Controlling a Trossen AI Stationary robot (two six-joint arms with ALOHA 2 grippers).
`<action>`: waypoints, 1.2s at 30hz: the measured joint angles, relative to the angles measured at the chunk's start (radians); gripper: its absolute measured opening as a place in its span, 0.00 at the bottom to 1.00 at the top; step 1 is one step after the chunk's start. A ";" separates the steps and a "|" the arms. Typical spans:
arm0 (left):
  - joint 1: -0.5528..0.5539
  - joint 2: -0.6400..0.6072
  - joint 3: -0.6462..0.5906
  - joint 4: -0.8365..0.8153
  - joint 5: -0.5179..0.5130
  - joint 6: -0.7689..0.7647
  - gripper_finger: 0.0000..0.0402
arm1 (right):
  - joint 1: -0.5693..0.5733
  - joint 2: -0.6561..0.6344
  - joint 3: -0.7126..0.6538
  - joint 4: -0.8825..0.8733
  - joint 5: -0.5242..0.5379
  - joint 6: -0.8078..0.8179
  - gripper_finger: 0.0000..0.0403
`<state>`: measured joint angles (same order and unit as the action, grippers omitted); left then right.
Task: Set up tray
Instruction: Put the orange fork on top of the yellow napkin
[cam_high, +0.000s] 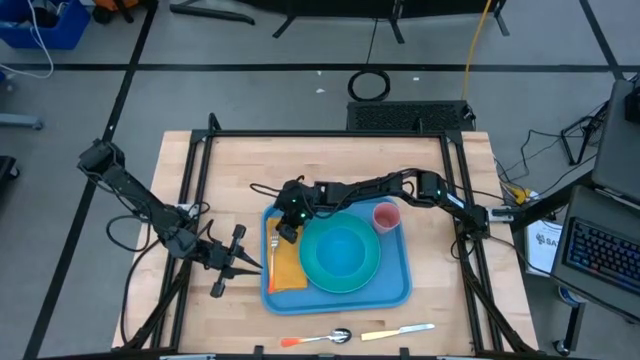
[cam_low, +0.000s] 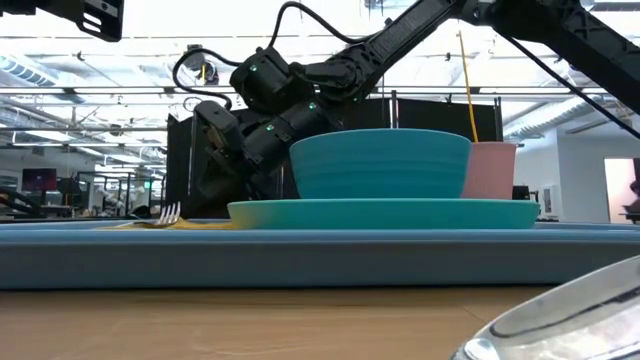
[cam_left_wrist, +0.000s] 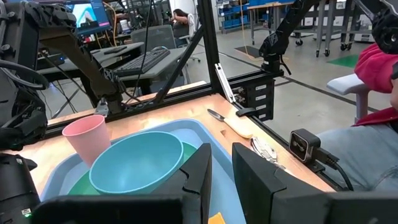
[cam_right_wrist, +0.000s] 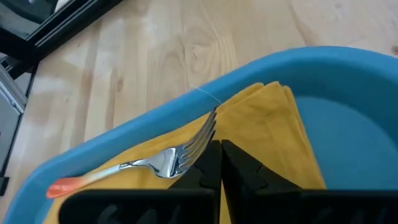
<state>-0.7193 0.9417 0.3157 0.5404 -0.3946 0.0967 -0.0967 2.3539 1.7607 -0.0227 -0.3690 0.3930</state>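
The blue tray (cam_high: 398, 290) lies mid-table, holding a teal plate (cam_high: 372, 272) with a teal bowl (cam_high: 342, 250) on it, a pink cup (cam_high: 386, 217) and a folded yellow napkin (cam_high: 288, 270). A fork (cam_right_wrist: 155, 165) with an orange handle tip lies flat on the napkin (cam_right_wrist: 267, 124). My right gripper (cam_right_wrist: 221, 158) is shut and hangs just above the fork's tines; the low view shows it (cam_low: 225, 150) raised over the tray's left part. My left gripper (cam_high: 245, 265) waits open by the tray's left rim, fingers (cam_left_wrist: 202, 168) pointing across the tray.
A spoon (cam_high: 325, 337) and a knife (cam_high: 398, 331) lie on the bare wood near the table's near edge, below the tray. Black frame posts stand along the table's left and right sides. A person's red sleeve (cam_left_wrist: 379, 62) shows beyond the table edge.
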 joint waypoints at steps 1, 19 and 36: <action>0.000 0.000 0.000 0.000 0.000 0.000 0.17 | 0.000 0.000 0.000 0.000 0.000 -0.008 0.00; 0.000 0.000 0.000 -0.014 0.000 -0.002 0.17 | 0.006 0.000 0.000 0.015 -0.001 -0.109 0.00; 0.000 0.000 0.000 -0.021 0.000 -0.021 0.17 | 0.009 -0.023 0.000 0.120 0.051 -0.084 0.05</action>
<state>-0.7195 0.9415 0.3157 0.5190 -0.3946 0.0760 -0.0879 2.3313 1.7607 0.0970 -0.3181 0.3094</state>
